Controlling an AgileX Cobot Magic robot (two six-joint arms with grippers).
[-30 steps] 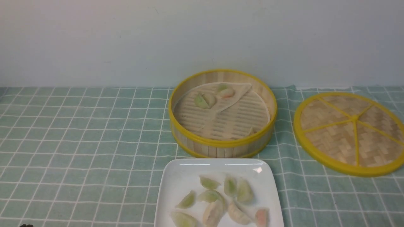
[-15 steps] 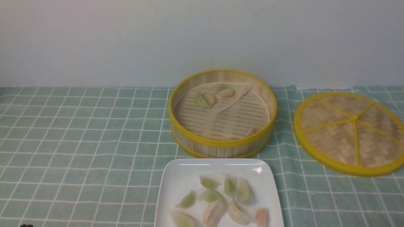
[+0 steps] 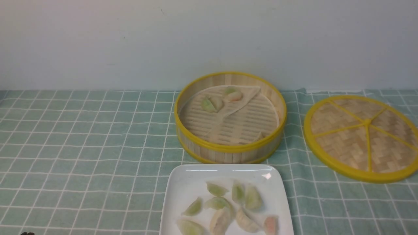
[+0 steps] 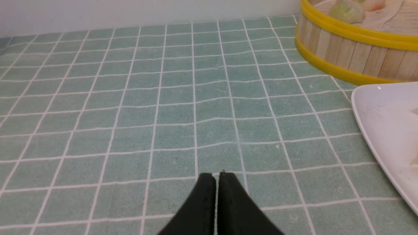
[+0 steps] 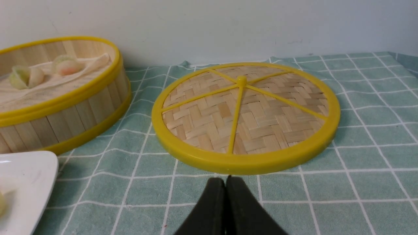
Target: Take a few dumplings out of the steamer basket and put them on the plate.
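The steamer basket (image 3: 230,148) stands at the table's middle back, with a crumpled paper liner. Dumplings lie at its far left side, a green one (image 3: 211,104) and a pink-orange one (image 3: 234,95) among them. The white plate (image 3: 186,182) sits in front of it and holds several dumplings (image 3: 225,209). My left gripper (image 4: 217,176) is shut and empty, low over the cloth left of the plate (image 4: 375,107). My right gripper (image 5: 225,179) is shut and empty, just in front of the lid. Neither gripper shows in the front view.
The flat woven lid (image 3: 362,135) with a yellow rim lies right of the steamer; it also shows in the right wrist view (image 5: 245,114). A green checked cloth (image 3: 81,147) covers the table. A pale wall stands behind.
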